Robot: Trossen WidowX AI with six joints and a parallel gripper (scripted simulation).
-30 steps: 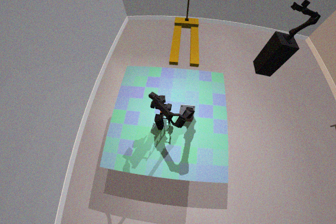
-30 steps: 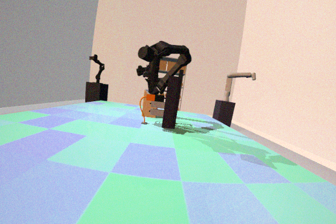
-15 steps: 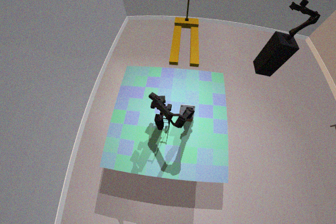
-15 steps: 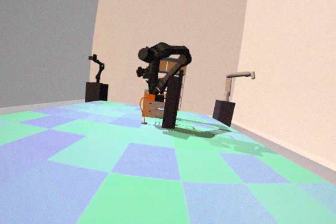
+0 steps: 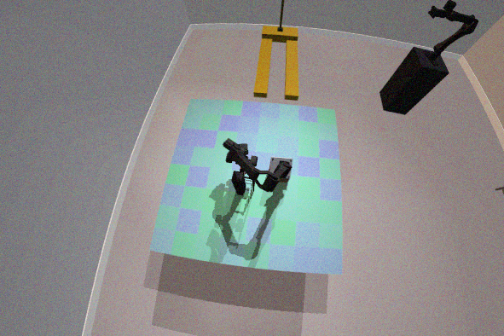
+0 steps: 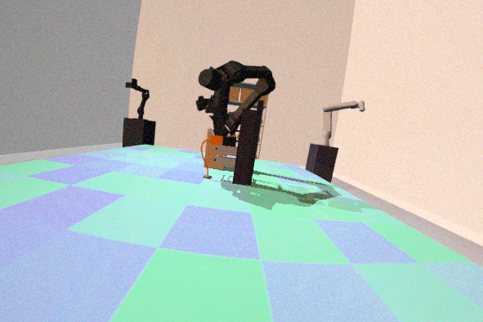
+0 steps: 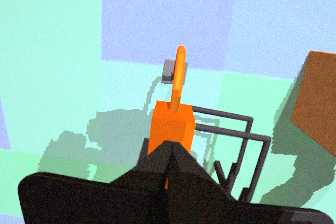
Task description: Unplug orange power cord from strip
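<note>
Jaws: clenched on themselves, by the look of it; your gripper (image 6: 221, 131) (image 7: 170, 148) has its tips together, with no plug between them.
Orange plug: just beyond and beneath the tips, its cord end facing away from them; too wide to fit between fingers this tight, so you have probably closed over it.
Orange cord (image 6: 202, 153) (image 7: 179, 75): bends out from the plug and drops to a small grey anchor (image 6: 207, 176) (image 7: 167, 71), beyond the tips, which likely tethers it.
Wire frame (image 7: 224, 131): beside the plug, right of the jaws in the wrist view; its purpose is unclear.
Tall dark block (image 6: 247, 147): just beside the jaws in the exterior view, perhaps masking part of the socket side.
Power strip: you cannot identify it surely, nor tell whether the plug is seated.
Hidden: your fingers cover the plug's near end; the arm (image 5: 243, 164) (image 6: 251, 73) blocks it from above.
</note>
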